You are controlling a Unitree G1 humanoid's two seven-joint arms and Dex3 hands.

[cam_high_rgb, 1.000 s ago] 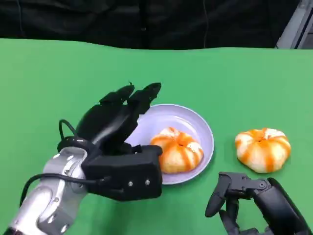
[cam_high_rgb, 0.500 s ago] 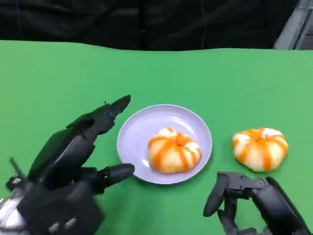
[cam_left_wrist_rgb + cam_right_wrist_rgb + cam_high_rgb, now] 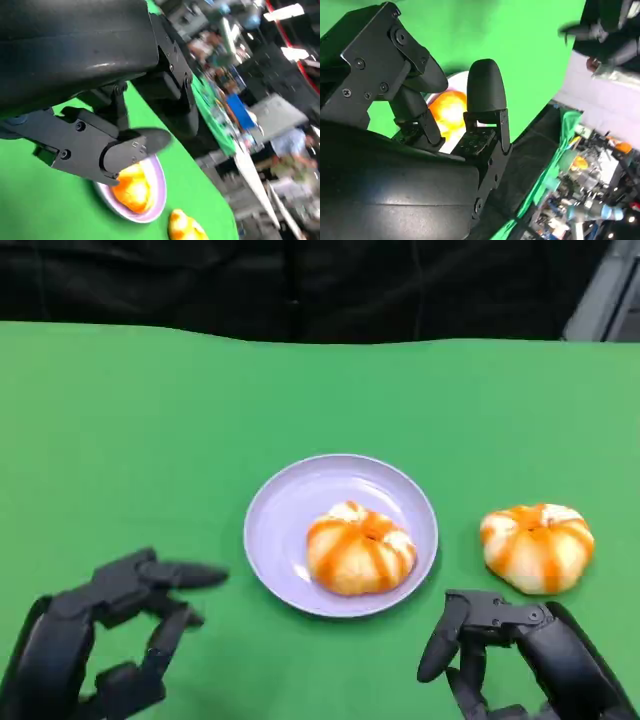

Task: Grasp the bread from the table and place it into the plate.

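A round bread (image 3: 361, 549) with orange stripes lies in the lilac plate (image 3: 290, 502) at the table's middle; the left wrist view shows the same bread (image 3: 132, 188) in the plate (image 3: 159, 192). A second striped bread (image 3: 538, 545) sits on the green cloth to the plate's right, also seen as bread (image 3: 185, 227). My left hand (image 3: 105, 635) hovers low at the near left, fingers apart, holding nothing. My right hand (image 3: 525, 655) hovers near the front edge, below the second bread, fingers spread and empty. The right wrist view catches bread (image 3: 447, 111) past the fingers (image 3: 485, 92).
A green cloth (image 3: 150, 430) covers the table, with a dark backdrop (image 3: 300, 285) behind its far edge. Blurred room clutter and people (image 3: 290, 145) show beyond the table in the wrist views.
My left hand has drawn back from over the plate to the near left, leaving the bread in the plate. The right hand has stayed put.
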